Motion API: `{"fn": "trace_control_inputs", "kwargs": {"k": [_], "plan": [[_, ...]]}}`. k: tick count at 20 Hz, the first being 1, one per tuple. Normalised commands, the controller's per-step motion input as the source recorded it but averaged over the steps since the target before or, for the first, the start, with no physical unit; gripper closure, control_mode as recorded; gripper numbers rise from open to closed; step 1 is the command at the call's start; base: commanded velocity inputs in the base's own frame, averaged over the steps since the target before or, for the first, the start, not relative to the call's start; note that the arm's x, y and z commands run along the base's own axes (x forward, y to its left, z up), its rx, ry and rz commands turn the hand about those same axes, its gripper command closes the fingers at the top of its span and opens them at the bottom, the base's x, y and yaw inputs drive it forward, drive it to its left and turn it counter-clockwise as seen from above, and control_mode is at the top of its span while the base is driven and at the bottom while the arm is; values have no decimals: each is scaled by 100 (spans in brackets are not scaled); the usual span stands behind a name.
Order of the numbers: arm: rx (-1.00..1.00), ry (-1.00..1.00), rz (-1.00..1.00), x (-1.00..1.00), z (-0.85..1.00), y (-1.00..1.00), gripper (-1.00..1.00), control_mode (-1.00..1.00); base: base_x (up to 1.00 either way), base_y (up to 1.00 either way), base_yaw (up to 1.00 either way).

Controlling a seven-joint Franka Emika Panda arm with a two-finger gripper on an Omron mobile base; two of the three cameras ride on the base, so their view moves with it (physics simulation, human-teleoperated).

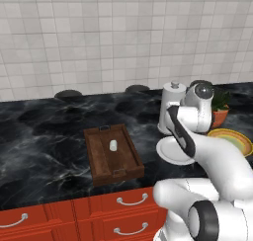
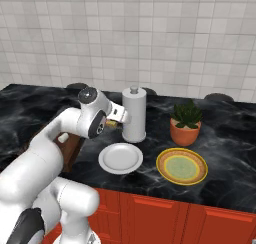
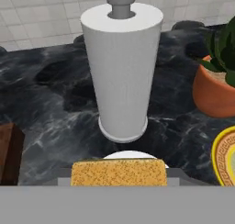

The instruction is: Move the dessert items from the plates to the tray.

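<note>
My gripper is shut on the brown-tan block, which shows between the fingers in the hand view. In the right base view the gripper hangs above the counter with the block, left of the white plate, and in the hand view a sliver of that plate lies just beyond the block. The white marshmallow lies inside the dark wooden tray, to the left of the white plate. The yellow plate with an orange rim sits bare at the right.
A tall white paper towel holder stands just behind the white plate, close in front of the hand. A terracotta plant pot stands behind the yellow plate. Red drawers run under the black marble counter's front edge.
</note>
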Motion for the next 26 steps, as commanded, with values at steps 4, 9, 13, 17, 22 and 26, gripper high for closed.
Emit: {"fn": "trace_control_inputs", "kwargs": {"k": [4,9,13,17,22,26], "plan": [[-7,0,0,0,69,61,100,-100,0,0,0],[2,5,0,-11,-19,46,100,-100,0,0,0],[4,11,0,-20,-43,100,100,-100,0,0,0],[7,15,-1,-4,-32,100,100,-100,0,0,0],[8,4,-3,-4,-42,100,100,-100,0,0,0],[7,1,-5,0,-43,100,100,-100,0,0,0]]}}
